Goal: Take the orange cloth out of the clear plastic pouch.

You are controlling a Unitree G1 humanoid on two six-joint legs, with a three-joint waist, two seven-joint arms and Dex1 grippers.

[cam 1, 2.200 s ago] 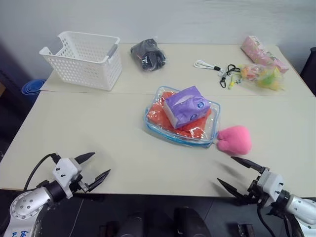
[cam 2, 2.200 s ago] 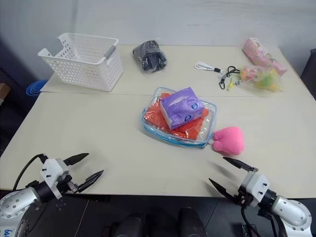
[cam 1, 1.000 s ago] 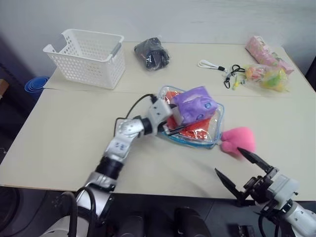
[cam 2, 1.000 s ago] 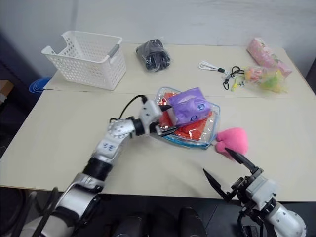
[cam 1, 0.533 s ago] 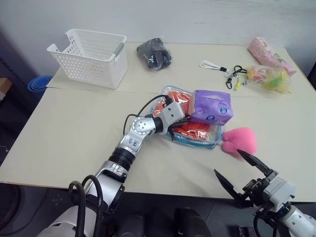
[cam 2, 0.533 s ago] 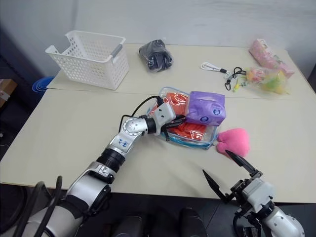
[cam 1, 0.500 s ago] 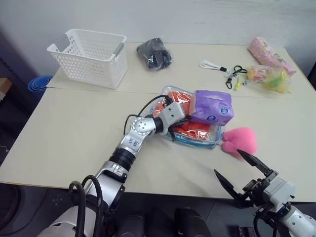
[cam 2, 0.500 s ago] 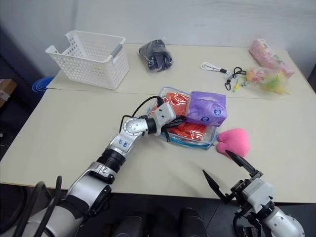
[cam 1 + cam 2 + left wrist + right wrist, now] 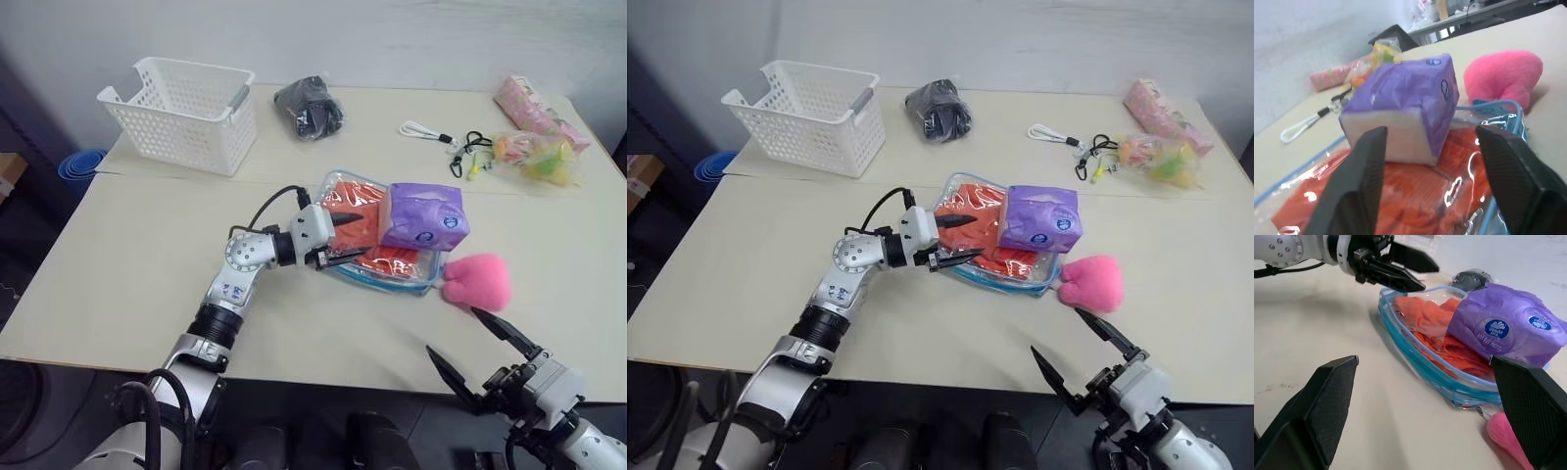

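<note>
In the middle of the frame, the clear plastic pouch (image 9: 377, 266) lay flat on the table (image 9: 127, 255) with the orange cloth (image 9: 355, 211) inside. A purple tissue pack (image 9: 423, 216) sat on its right end. The left gripper (image 9: 343, 238) hovered open at the pouch's left edge. At lower right, the right gripper (image 9: 477, 352) waited wide open near a pink plush toy (image 9: 479, 281).

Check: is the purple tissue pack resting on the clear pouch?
Touching. The right wrist view shows the purple tissue pack lying on the clear plastic pouch, over the orange cloth.
</note>
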